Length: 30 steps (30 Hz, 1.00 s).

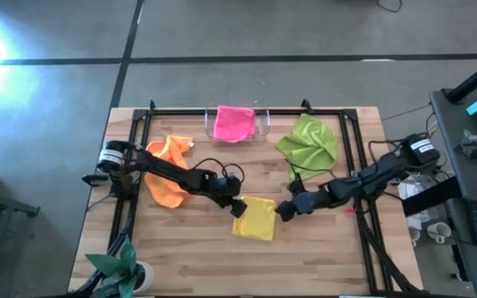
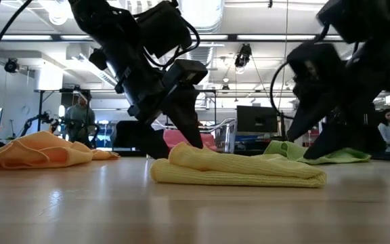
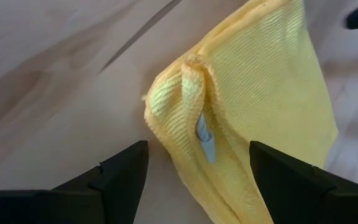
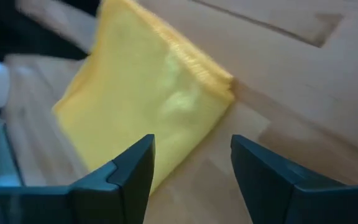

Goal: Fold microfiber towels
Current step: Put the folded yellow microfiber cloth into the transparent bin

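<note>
A folded yellow towel [image 1: 255, 218] lies flat on the wooden table, near its middle. My left gripper [image 1: 237, 205] stands open at the towel's left far corner [image 3: 185, 81], one finger on either side of that corner, slanting down. My right gripper [image 1: 284, 211] stands open at the towel's right edge [image 4: 222, 81], its fingers short of the cloth. A crumpled orange towel [image 1: 170, 170] lies at the left and a lime green towel [image 1: 309, 142] at the far right. A pink towel [image 1: 233, 122] rests in a clear tray.
The clear plastic tray [image 1: 263, 126] stands at the far edge in the middle. A black frame [image 1: 139, 124] runs along the table's far edge and both sides. A small green plant [image 1: 122, 269] sits at the near left corner. Bare wood lies in front of the yellow towel.
</note>
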Available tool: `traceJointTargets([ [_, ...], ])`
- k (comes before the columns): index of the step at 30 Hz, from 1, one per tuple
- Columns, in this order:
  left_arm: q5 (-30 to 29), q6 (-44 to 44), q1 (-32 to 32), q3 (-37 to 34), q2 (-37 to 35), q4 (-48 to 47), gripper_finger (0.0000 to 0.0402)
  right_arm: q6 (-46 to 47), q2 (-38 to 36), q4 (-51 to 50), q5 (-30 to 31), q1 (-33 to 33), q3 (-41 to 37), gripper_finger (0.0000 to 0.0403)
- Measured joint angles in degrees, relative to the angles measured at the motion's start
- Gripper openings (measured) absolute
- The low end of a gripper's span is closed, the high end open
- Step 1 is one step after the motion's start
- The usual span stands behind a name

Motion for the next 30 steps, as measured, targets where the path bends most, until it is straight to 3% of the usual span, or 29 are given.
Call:
traceJointTargets([
  [11,0.2,0.0,0.1,0.1,2.9,5.4,0.0265,1.6,7.6,9.4,0.1,-2.0,0.1,0.0201],
  [21,0.1,0.2,0.1,0.1,4.6,9.8,0.0263,1.4,8.3,10.2,-0.2,-2.9,0.1,0.0177],
  [25,-0.1,0.2,0.1,0.1,6.4,9.7,0.0238,1.4,8.4,10.2,-0.2,-3.0,0.1,0.0141],
  [30,-0.5,0.3,0.1,0.0,7.3,10.3,0.0170,1.6,8.4,10.2,-0.3,-3.4,0.1,0.0083],
])
